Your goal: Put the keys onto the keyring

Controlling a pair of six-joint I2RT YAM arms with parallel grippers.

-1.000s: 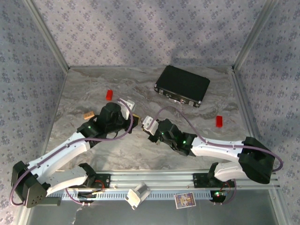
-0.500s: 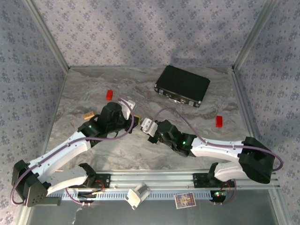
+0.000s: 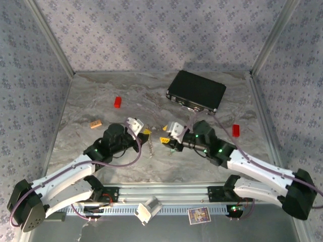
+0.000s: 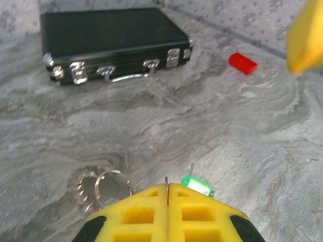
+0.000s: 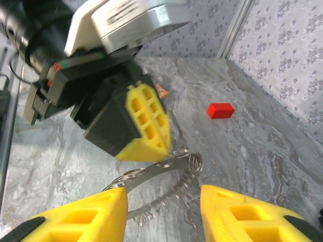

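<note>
The keyring (image 5: 174, 171), a thin silvery ring fringed with small metal pieces, hangs just above the marble table. My left gripper (image 4: 167, 187) is shut on its rim, and a thin metal edge shows between the yellow fingers (image 5: 144, 126). The ring's loops (image 4: 101, 184) hang to the left of those fingers. One of the keys (image 4: 197, 185), with a mint-green head, shows just past the left fingertips. My right gripper (image 5: 164, 212) is open, with a yellow finger on each side of the ring, apart from it. From above, the left gripper (image 3: 145, 132) and the right gripper (image 3: 165, 139) face each other, with the keyring (image 3: 151, 143) between them.
A black case (image 3: 196, 92) lies at the back right of the table. One red block (image 3: 117, 102) sits at the back left, another (image 3: 235, 130) to the right. An orange-tan block (image 3: 96, 124) lies at the left. Metal frame rails run along the table's near edge.
My right gripper has opened, let go of the ring and drawn back to the right. The left gripper stays shut on the ring and has shifted slightly.
</note>
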